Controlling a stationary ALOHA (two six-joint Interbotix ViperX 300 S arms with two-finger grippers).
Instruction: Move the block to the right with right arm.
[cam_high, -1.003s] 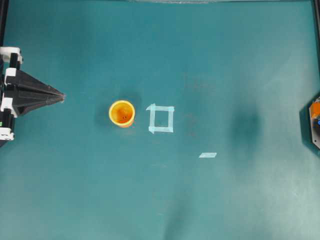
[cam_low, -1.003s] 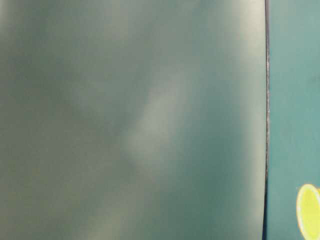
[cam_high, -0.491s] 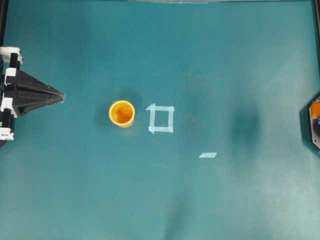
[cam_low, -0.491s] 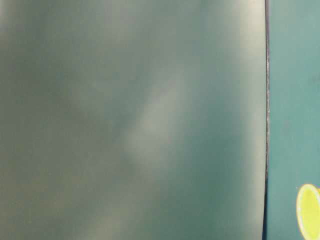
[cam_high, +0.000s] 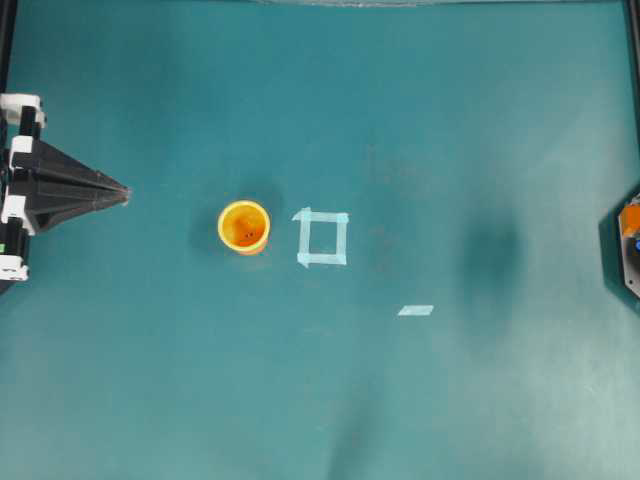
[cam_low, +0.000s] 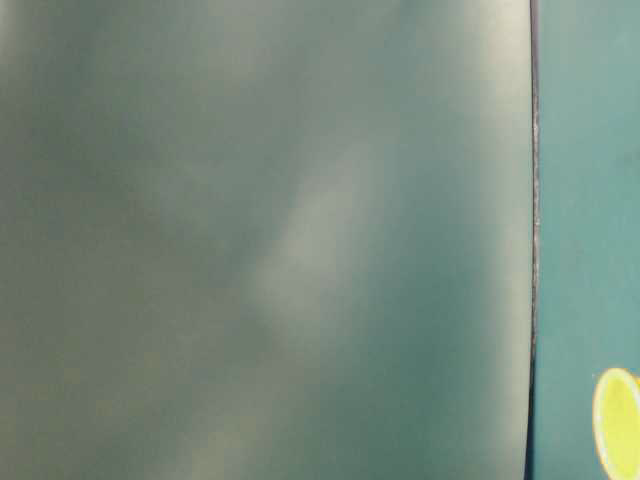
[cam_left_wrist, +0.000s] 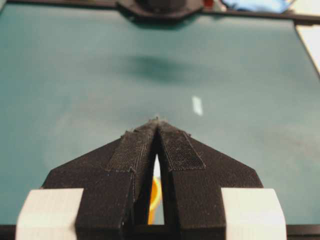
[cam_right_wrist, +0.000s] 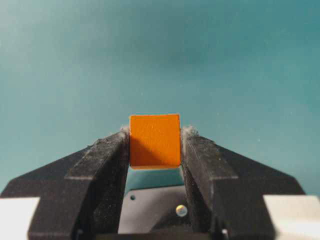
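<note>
The block, a small orange cube, sits clamped between the two black fingertips of my right gripper, held above the teal table. In the overhead view an orange patch, likely the block, shows at the right edge beside a grey and dark part. My left gripper lies at the far left, pointing right. Its jaws are shut with nothing between them.
A round yellow-orange cup stands left of centre, also at the lower right of the table-level view. Beside the cup is a pale tape square, and a short tape strip lies further right. A blurred grey-green surface fills most of the table-level view.
</note>
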